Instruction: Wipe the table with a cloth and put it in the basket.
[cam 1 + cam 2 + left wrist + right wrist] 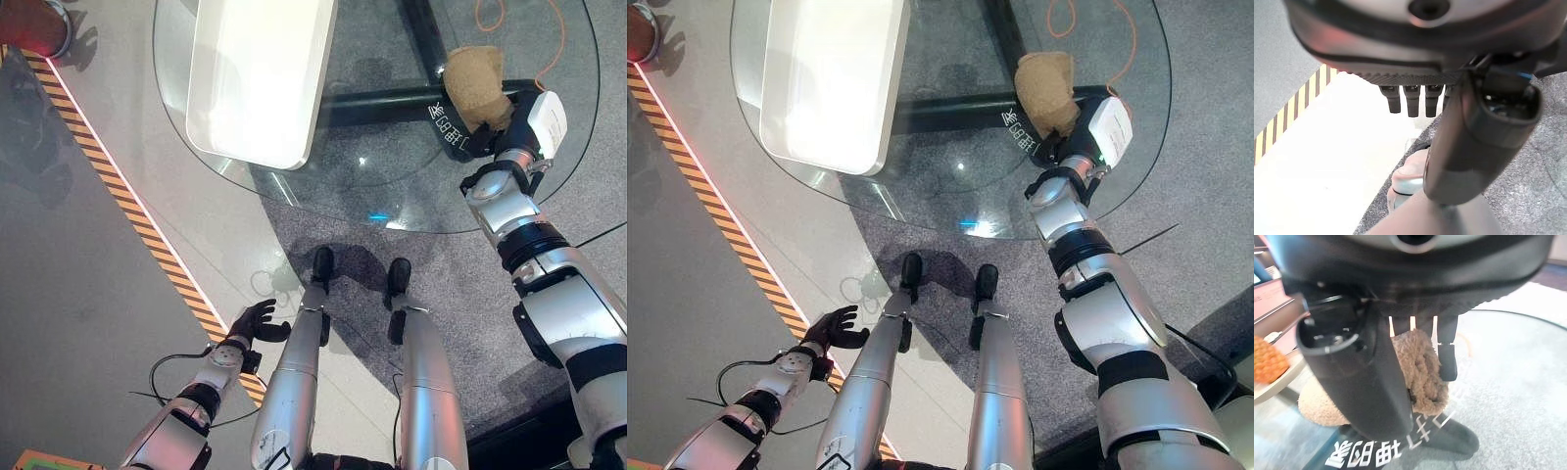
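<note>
A tan fluffy cloth [475, 83] lies on the round glass table [392, 166] near its far right side. My right hand [464, 137] reaches over the table's right edge and is shut on the cloth [1422, 367], which sits bunched between thumb and curled fingers, part of it spreading onto the glass. A long white basket-like container [260, 78] stands on the table's left half, well apart from the cloth. My left hand [257, 321] hangs low beside the table over the floor, fingers relaxed and open, holding nothing.
A black table base [392, 98] shows through the glass, with an orange cable [509, 20] on the table top. Yellow-black striped tape [127, 196] runs along the floor on the left. A red object [34, 24] sits at the far left corner.
</note>
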Robot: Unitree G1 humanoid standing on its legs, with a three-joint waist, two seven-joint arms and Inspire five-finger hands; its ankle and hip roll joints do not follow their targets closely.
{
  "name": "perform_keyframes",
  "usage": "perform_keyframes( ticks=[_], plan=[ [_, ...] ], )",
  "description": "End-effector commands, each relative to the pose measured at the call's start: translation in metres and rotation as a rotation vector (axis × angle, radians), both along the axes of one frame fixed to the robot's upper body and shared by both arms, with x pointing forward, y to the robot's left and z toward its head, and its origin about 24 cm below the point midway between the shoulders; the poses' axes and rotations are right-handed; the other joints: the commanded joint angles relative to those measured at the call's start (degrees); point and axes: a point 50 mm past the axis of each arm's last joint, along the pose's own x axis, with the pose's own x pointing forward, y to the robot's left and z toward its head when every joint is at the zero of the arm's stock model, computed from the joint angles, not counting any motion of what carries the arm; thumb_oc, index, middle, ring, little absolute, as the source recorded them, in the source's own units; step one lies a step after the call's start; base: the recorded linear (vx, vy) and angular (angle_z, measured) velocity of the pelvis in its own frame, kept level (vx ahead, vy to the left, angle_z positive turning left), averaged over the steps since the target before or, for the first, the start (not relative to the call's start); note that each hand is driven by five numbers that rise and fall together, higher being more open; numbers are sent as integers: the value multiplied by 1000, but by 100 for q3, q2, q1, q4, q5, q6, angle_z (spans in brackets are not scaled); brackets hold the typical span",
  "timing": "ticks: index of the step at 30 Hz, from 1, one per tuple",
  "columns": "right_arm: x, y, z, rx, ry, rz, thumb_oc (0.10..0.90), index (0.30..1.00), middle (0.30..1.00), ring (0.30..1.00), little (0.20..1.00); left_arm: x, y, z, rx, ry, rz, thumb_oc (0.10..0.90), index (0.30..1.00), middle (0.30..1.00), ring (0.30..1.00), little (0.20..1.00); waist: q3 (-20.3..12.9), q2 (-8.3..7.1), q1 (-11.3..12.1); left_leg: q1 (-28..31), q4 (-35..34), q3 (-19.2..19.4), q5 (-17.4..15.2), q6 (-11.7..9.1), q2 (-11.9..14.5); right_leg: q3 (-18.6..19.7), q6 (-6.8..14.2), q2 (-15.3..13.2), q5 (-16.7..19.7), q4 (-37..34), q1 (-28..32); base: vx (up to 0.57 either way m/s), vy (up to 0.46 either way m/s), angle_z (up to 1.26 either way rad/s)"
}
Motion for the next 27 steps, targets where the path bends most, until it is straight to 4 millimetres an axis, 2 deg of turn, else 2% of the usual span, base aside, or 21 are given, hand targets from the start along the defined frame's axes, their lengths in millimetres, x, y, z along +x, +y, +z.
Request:
perform_keyframes(
  ticks=[1,2,3,6,7,8,9,10,11,12,13,14,27],
  plan=[
    [4,83,39,-153,-89,337,100,300,300,300,200,-22,-13,-21,-23,96,-17,800,900,900,900,900,-82,154,142,-55,342,310,-165,401,-311,-289,67,60,245,-456,251,65,-8,5],
    [4,84,33,-155,-73,344,100,300,300,300,200,-26,-13,-24,-23,109,-18,800,900,900,900,900,-82,145,139,98,378,305,-340,386,-324,-250,103,55,60,-382,383,0,0,0],
    [4,90,37,-199,-67,372,100,300,300,300,200,-21,-14,-20,-25,94,-19,800,900,900,900,900,-82,156,154,-41,314,315,-152,404,-319,-305,65,59,249,-480,269,0,0,0],
    [4,96,25,-232,-25,404,100,300,300,300,200,-26,-16,-24,-25,107,-24,800,900,900,900,900,-82,151,164,101,360,312,-326,396,-333,-283,104,29,69,-390,386,24,-2,0],
    [4,100,26,-244,-26,425,100,300,300,300,200,-22,-16,-21,-23,95,-24,800,900,900,900,900,-82,158,174,-55,323,314,-148,416,-326,-330,68,31,258,-469,257,0,0,0],
    [4,100,20,-245,-9,435,100,300,300,300,200,-27,-16,-25,-22,108,-25,800,900,900,900,900,-82,152,172,94,363,308,-322,401,-339,-291,106,23,76,-389,381,-56,16,3],
    [3,105,24,-266,-14,453,100,300,300,300,200,-23,-16,-22,-22,95,-25,800,900,900,900,900,-82,160,182,-56,314,315,-139,416,-332,-341,71,25,267,-485,259,71,-4,1],
    [3,108,17,-272,2,466,100,300,300,300,200,-27,-16,-25,-21,107,-27,800,900,900,900,900,-82,153,181,88,350,312,-310,401,-347,-303,110,19,91,-413,380,0,0,0],
    [3,110,16,-281,5,479,100,300,300,300,200,-26,-16,-24,-22,106,-27,800,900,900,900,900,-82,156,185,84,347,315,-308,404,-347,-309,114,14,96,-416,375,0,0,0],
    [2,115,20,-303,-1,502,100,300,300,300,200,-21,-16,-20,-22,94,-27,800,900,900,900,900,-82,166,196,-62,306,322,-133,424,-337,-360,82,11,286,-498,253,0,0,0],
    [2,115,15,-300,13,505,100,300,300,300,200,-26,-16,-24,-21,107,-28,800,900,900,900,900,-82,158,192,86,348,318,-307,408,-348,-318,120,4,103,-414,375,-60,7,-1],
    [1,120,19,-322,5,522,100,300,300,300,200,-21,-16,-20,-20,93,-27,800,900,900,900,900,-82,165,196,-73,313,326,-130,428,-338,-360,84,8,292,-487,239,0,0,0],
    [-8,154,-5,-416,87,686,100,300,300,300,200,-17,-20,-18,-17,88,-36,800,900,900,900,900,-82,163,197,-123,294,324,-104,441,-360,-393,104,-26,339,-507,176,-5,1,0]
  ],
)
